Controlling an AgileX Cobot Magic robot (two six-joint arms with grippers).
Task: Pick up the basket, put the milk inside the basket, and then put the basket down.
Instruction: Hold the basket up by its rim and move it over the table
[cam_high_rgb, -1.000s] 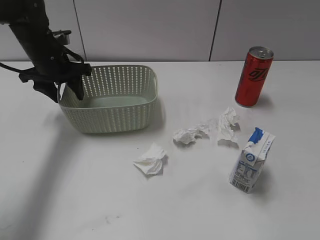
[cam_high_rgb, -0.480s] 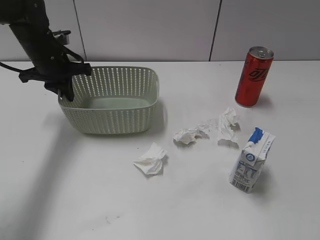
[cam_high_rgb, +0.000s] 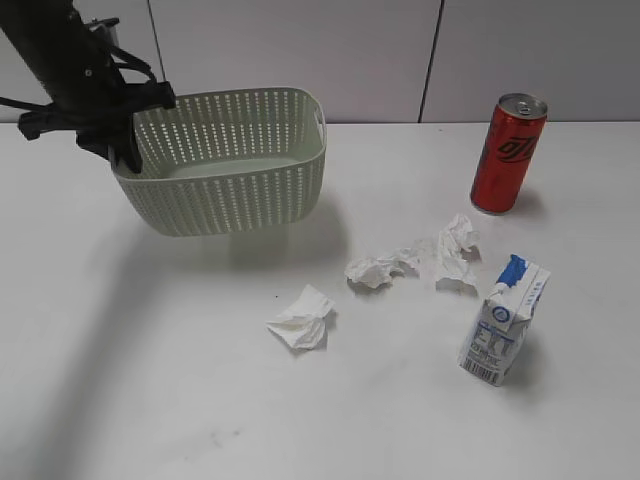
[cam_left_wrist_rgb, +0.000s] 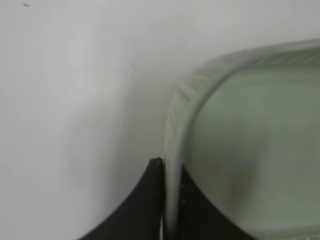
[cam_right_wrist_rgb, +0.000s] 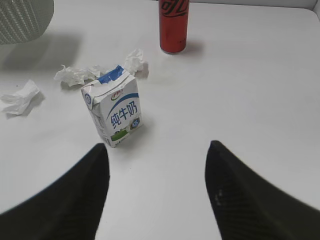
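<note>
The pale sage-green slotted basket (cam_high_rgb: 235, 175) hangs above the table at the back left, tilted. My left gripper (cam_high_rgb: 125, 155) is shut on the rim of its left end. In the left wrist view the black fingers (cam_left_wrist_rgb: 171, 170) pinch the basket wall (cam_left_wrist_rgb: 180, 115). The milk (cam_high_rgb: 503, 320), a small white carton with a blue top, stands upright at the front right. It also shows in the right wrist view (cam_right_wrist_rgb: 114, 112). My right gripper (cam_right_wrist_rgb: 157, 150) is open and empty, just in front of the carton and apart from it. The right arm is out of the exterior view.
A red soda can (cam_high_rgb: 508, 152) stands at the back right; it also shows in the right wrist view (cam_right_wrist_rgb: 173, 25). Crumpled white tissues lie in the middle: one (cam_high_rgb: 300, 320) in front of the basket, others (cam_high_rgb: 420, 255) between basket and can.
My left gripper has closed on the basket's left rim and lifted it off the table, tilting it. The milk, can and tissues have not moved.
</note>
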